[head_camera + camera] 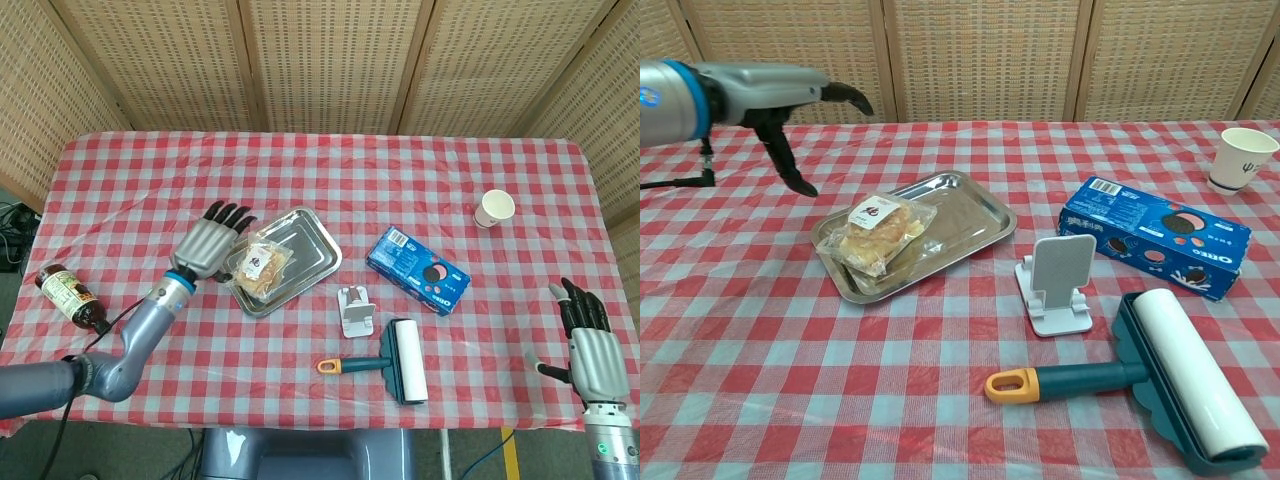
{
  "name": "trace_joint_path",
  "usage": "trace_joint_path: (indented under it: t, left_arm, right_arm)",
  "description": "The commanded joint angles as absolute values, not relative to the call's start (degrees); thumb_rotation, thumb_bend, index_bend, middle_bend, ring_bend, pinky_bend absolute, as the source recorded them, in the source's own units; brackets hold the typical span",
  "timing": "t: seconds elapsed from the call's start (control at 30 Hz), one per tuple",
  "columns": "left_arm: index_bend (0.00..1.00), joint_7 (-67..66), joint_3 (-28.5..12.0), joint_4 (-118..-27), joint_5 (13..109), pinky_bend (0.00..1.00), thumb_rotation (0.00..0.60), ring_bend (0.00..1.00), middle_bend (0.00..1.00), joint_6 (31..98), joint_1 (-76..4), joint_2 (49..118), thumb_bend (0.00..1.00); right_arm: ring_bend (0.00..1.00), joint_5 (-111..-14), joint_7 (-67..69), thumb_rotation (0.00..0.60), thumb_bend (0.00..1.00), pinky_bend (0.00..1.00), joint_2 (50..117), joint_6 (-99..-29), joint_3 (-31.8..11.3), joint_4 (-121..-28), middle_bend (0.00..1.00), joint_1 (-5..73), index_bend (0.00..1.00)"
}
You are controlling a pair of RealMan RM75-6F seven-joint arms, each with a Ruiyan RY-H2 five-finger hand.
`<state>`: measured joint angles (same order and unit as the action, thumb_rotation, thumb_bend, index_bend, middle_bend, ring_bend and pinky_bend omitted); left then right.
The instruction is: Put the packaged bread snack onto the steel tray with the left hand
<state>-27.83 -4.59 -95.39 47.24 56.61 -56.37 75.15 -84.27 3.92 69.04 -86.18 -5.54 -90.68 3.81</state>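
Observation:
The packaged bread snack, a clear wrapper with a white label, lies on the left end of the steel tray. My left hand hovers open just left of the tray, fingers spread and apart from the snack. My right hand stays open at the lower right edge of the head view, far from the tray; the chest view does not show it.
A white phone stand, a teal lint roller with an orange handle tip and a blue cookie box lie right of the tray. A paper cup stands far right. A brown bottle lies at the table's left edge.

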Motion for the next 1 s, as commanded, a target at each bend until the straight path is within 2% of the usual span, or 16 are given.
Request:
trace_joint_path:
  t: [0.03, 0.23, 0.37, 0.57, 0.77, 1.0]
  left_arm:
    - [0.09, -23.79, -2.54, -106.54, 52.39, 0.0, 0.6, 0.0, 0.0, 66.79, -47.68, 67.55, 0.13]
    - [0.05, -21.91, 2.75, -111.24, 60.64, 0.0, 0.6, 0.0, 0.0, 78.9, -37.32, 63.49, 0.13]
    - [0.02, -19.69, 5.69, -112.41, 64.05, 0.0, 0.6, 0.0, 0.0, 84.18, -31.76, 62.68, 0.13]
    - [0.01, -17.6, 9.13, -105.93, 73.63, 0.0, 0.6, 0.0, 0.0, 93.97, -22.35, 66.16, 0.13]
    - [0.0, -17.41, 9.89, -100.02, 77.57, 0.0, 0.6, 0.0, 0.0, 95.83, -18.19, 68.48, 0.13]
    - [0.01, -14.71, 8.18, -97.69, 78.45, 0.0, 0.6, 0.0, 0.0, 95.69, -15.52, 68.49, 0.13]
  right_arm:
    - [0.0, -83.59, 2.78, 0.6, 0.08, 0.0, 68.7, -85.36, -5.37, -91.56, 0.0, 3.87, 0.05]
    - [0.0, -84.03, 0.26, 0.6, 0.08, 0.0, 68.54, -85.28, -5.13, -92.49, 0.0, 4.07, 0.05]
    - [0.0, -84.01, -0.32, 0.6, 0.08, 0.0, 68.56, -85.07, -5.03, -92.63, 0.0, 4.15, 0.04]
    - [0.0, -84.43, -0.66, 0.6, 0.08, 0.0, 68.42, -85.52, -5.01, -92.58, 0.0, 4.08, 0.04]
    - [0.0, -85.57, -0.5, 0.6, 0.08, 0.0, 68.4, -85.96, -4.74, -92.06, 0.0, 4.13, 0.04]
    - [0.0, -86.35, -0.62, 0.6, 0.08, 0.0, 68.51, -86.19, -4.53, -91.78, 0.0, 4.23, 0.04]
